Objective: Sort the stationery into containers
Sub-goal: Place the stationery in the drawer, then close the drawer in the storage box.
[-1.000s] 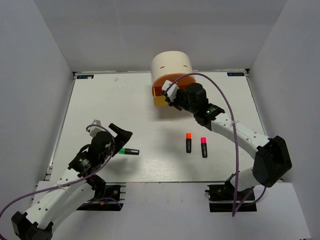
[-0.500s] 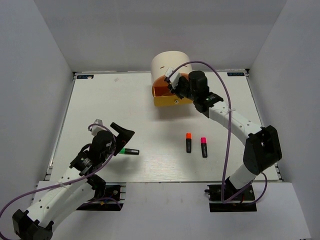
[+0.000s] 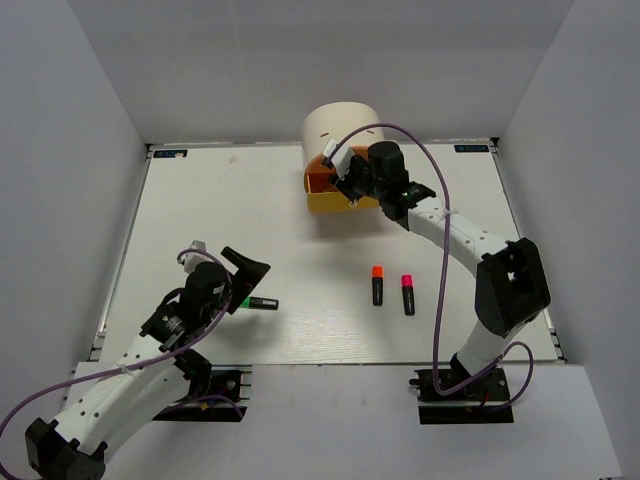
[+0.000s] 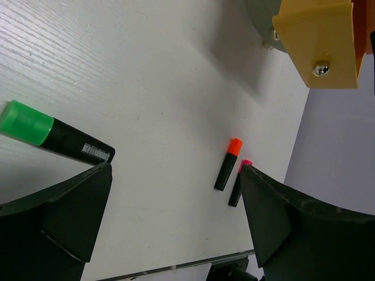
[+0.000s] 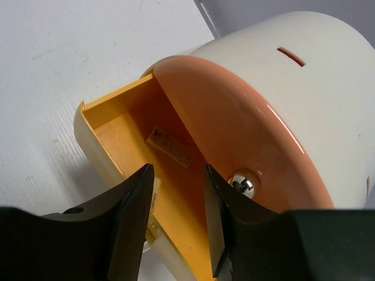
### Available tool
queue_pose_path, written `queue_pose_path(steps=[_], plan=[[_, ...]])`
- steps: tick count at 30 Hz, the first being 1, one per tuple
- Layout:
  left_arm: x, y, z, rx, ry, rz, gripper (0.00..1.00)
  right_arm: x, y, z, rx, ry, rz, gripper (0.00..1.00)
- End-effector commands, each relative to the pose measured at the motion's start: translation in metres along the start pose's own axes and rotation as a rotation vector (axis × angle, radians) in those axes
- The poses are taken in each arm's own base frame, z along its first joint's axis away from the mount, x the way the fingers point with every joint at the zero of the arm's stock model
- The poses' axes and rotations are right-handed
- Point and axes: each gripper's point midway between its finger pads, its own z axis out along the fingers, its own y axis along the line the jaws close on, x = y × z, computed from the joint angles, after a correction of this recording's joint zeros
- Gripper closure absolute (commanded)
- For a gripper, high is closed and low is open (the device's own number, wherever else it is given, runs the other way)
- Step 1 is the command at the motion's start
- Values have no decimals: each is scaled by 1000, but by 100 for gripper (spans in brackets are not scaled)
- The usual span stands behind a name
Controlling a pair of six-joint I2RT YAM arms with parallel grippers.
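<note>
Stationery sits in two places: a tiny tan block lies inside the pulled-out yellow drawer of the cream half-cylinder desk unit, below its peach-orange drawer front, with the right pincer over it, fingers parted (nothing clearly between them). On the white table, the left pincer gapes wide beside a green-capped black highlighter; an orange-capped black highlighter and a pink-capped black highlighter lie side by side.
</note>
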Motion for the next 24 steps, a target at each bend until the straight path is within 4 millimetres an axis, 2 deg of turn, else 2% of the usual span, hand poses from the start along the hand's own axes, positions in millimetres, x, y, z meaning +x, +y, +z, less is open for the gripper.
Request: queue_pose_path(steps=[1,6,7,8,9,10,11,12,13,14,15,16,18,20,22,24], plan=[[4,8,2,-26,13,-16,0,-21,-19,-3,41,-48,-26,54],[8,13,5,-51,31,-9,0,-24,-19,-4,43,-54,-18,53],[9,15,7,-61,35,-7,0,-27,-19,-6,40,-63,-2,57],[9,15,7,-61,35,-7,0,-30,-22,-10,45,-71,12,67],[9,15,7,-61,35,-7,0,-34,-22,-14,44,-82,10,67],[10,16,8,-71,38,-14,0,-36,-20,-16,35,-87,31,75],[12,16,8,-69,47,-14,0,-48,-19,-25,12,-126,33,80],[12,16,8,-69,47,-14,0,-48,-15,-28,-8,-132,40,85],[13,17,9,-78,50,-12,0,-48,-7,-30,-53,-139,67,94],[14,20,9,-87,53,-10,2,-57,1,-41,-103,-178,63,97],[14,19,9,-87,53,-19,2,-54,20,-47,-196,-189,74,100],[15,21,10,-97,56,-17,3,-41,29,-53,-250,-173,62,100],[18,24,11,-103,67,-24,4,-43,72,-78,-472,-246,17,100],[19,26,12,-113,70,-22,4,-19,94,-88,-569,-188,19,100],[22,29,14,-119,83,-21,4,0,100,-84,-585,-147,-1,100],[21,26,15,-110,81,-23,4,19,92,-76,-544,-86,3,100]])
